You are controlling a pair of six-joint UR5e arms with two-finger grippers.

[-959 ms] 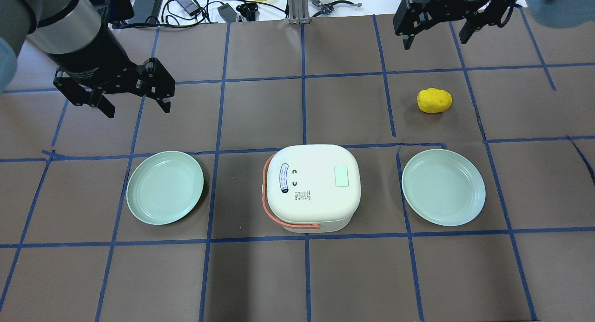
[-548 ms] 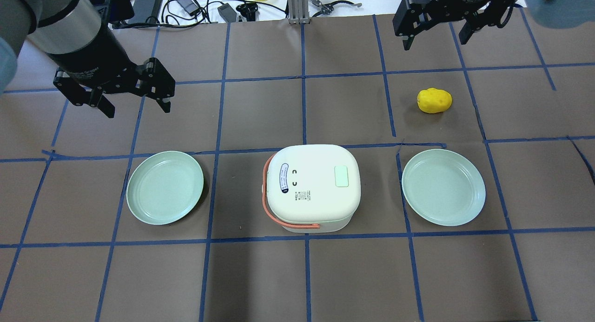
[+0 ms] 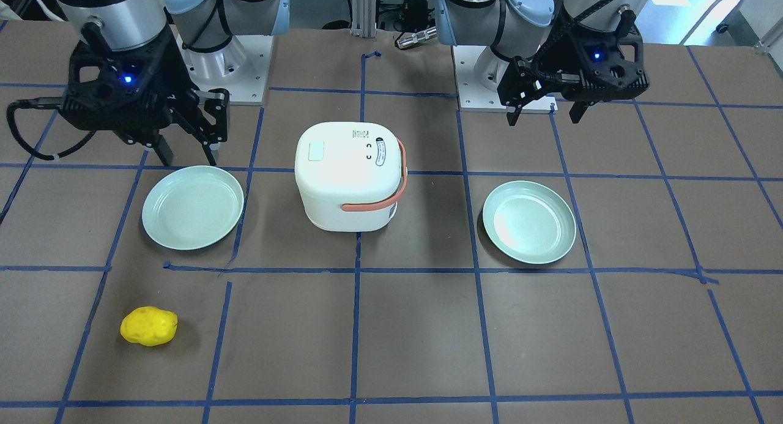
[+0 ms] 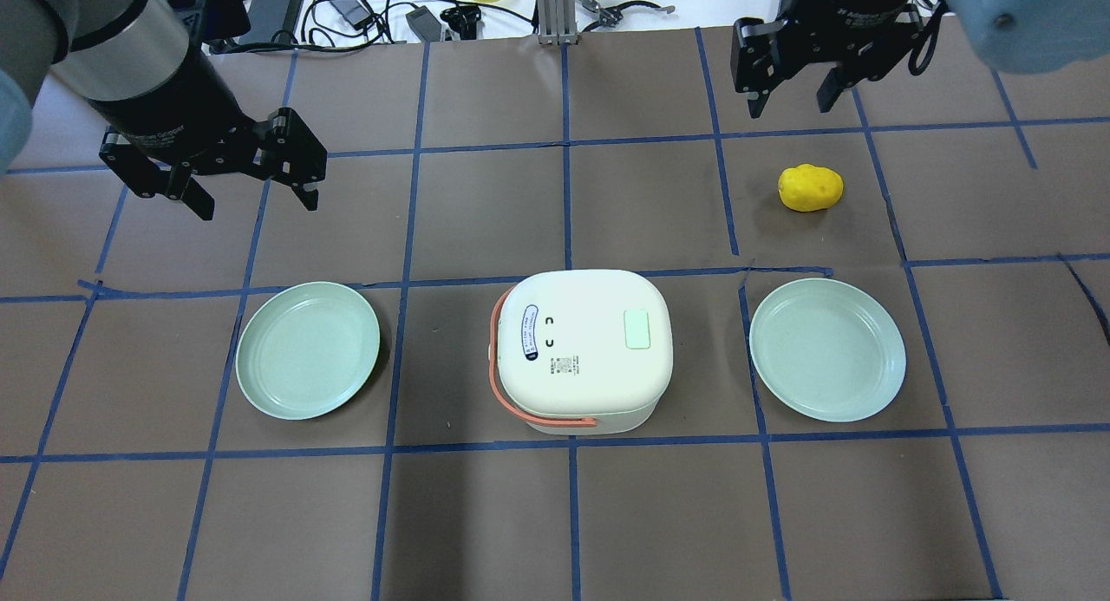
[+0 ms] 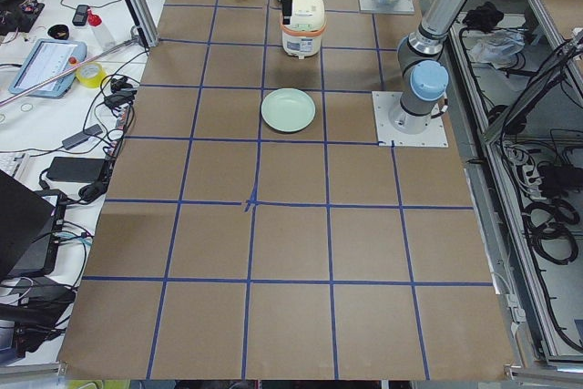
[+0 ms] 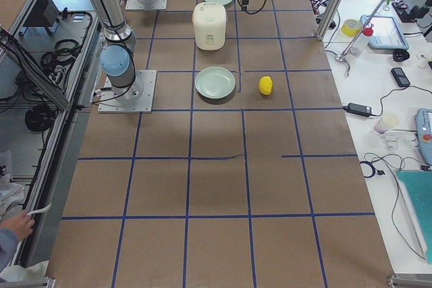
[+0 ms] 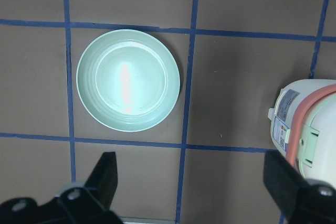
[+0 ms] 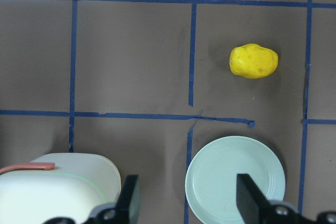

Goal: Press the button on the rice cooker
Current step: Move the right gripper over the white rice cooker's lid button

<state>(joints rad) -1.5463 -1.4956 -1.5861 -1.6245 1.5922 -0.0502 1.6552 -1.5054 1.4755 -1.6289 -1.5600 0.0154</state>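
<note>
The white rice cooker point(image 4: 581, 349) with an orange handle stands mid-table, its lid shut. Its pale green button point(image 4: 637, 329) is on the lid, toward the right plate; it also shows in the front view point(image 3: 316, 152). My left gripper point(image 4: 256, 198) is open and empty, hovering far left of the cooker point(image 7: 307, 124) and beyond the left plate. My right gripper point(image 4: 787, 107) is open and empty, high over the far right of the table, beyond the yellow object. The right wrist view shows the cooker's edge point(image 8: 63, 182) at lower left.
Two pale green plates flank the cooker, one on the left point(image 4: 308, 349) and one on the right point(image 4: 826, 349). A lumpy yellow object point(image 4: 810, 187) lies beyond the right plate. Cables and gear point(image 4: 364, 7) lie along the far edge.
My right gripper has shifted slightly left and toward the yellow object, turning a little. The left gripper, cooker and plates have not moved.
</note>
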